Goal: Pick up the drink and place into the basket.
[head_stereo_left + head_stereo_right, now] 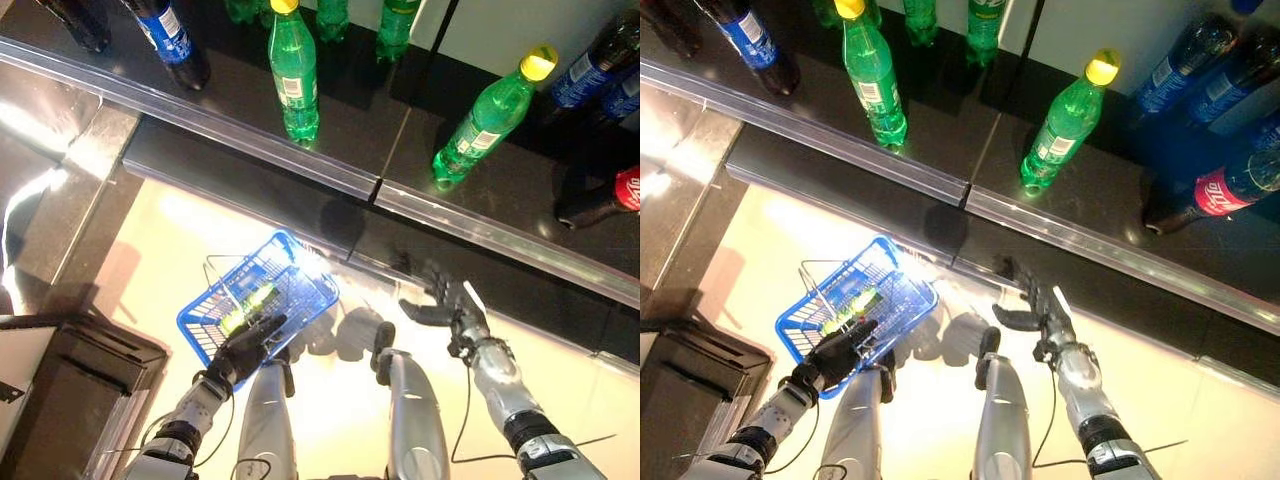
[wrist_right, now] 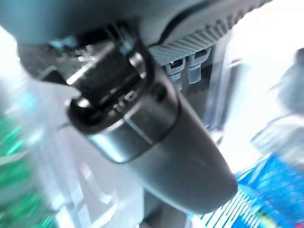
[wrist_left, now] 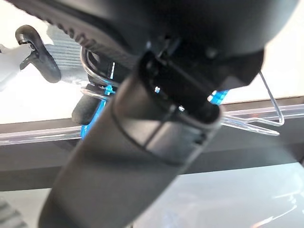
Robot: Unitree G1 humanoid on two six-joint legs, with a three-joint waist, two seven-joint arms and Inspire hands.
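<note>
A blue wire basket [image 1: 305, 262] hangs below the shelf front, and a green drink bottle [image 1: 248, 305] lies inside it. My left hand [image 1: 243, 352] grips the basket's metal handle, its fingers curled around the wire. In the left wrist view the basket's metal handle [image 3: 271, 110] shows past the hand. To the basket's right, my right hand [image 1: 457, 306] is raised just under the shelf edge, fingers spread and holding nothing. A blue corner of the basket [image 2: 273, 190] shows in the right wrist view.
A dark shelf [image 1: 350, 130] with a clear front rail carries upright green bottles [image 1: 293, 75] [image 1: 488, 118], dark bottles with blue labels [image 1: 172, 38] and a red-labelled cola bottle [image 1: 612, 198]. A dark cabinet [image 1: 60, 380] stands at lower left.
</note>
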